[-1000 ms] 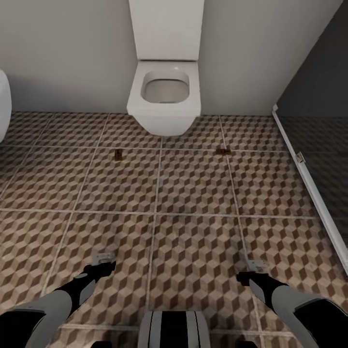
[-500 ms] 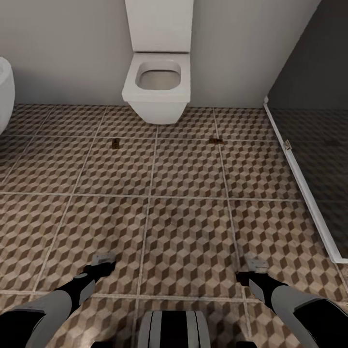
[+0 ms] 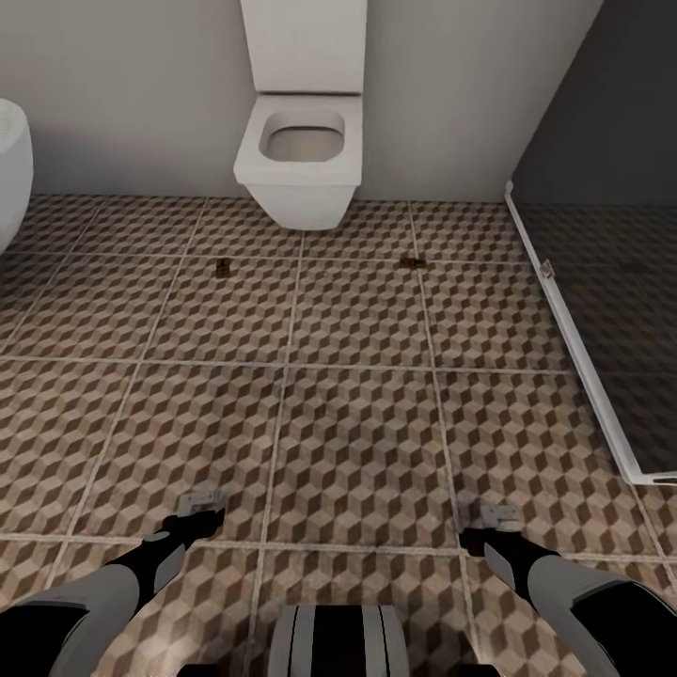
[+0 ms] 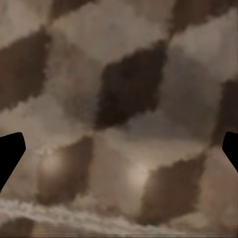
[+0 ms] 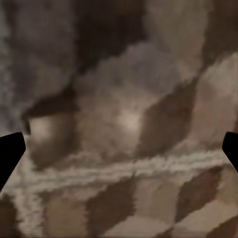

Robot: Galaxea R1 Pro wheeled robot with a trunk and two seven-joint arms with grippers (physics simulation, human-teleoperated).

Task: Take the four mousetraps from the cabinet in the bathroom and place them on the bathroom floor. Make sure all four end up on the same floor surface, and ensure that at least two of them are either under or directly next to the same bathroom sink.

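Above the bathroom floor, both end effectors seemingly gape wide, empty.

Left mousetrap: tiny, dark brown, lying flat on the bathroom floor, well ahead of the left gripper.
Right mousetrap: small, brown, lying flat, far ahead of the right gripper.

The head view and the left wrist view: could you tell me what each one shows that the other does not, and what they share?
Head view alone: a toilet at the wall, two mousetraps lying on the tiles, a white threshold on the right, and the right gripper. Left wrist view alone: the cube pattern up close, nothing between the open fingers. Both: the left gripper and the floor.
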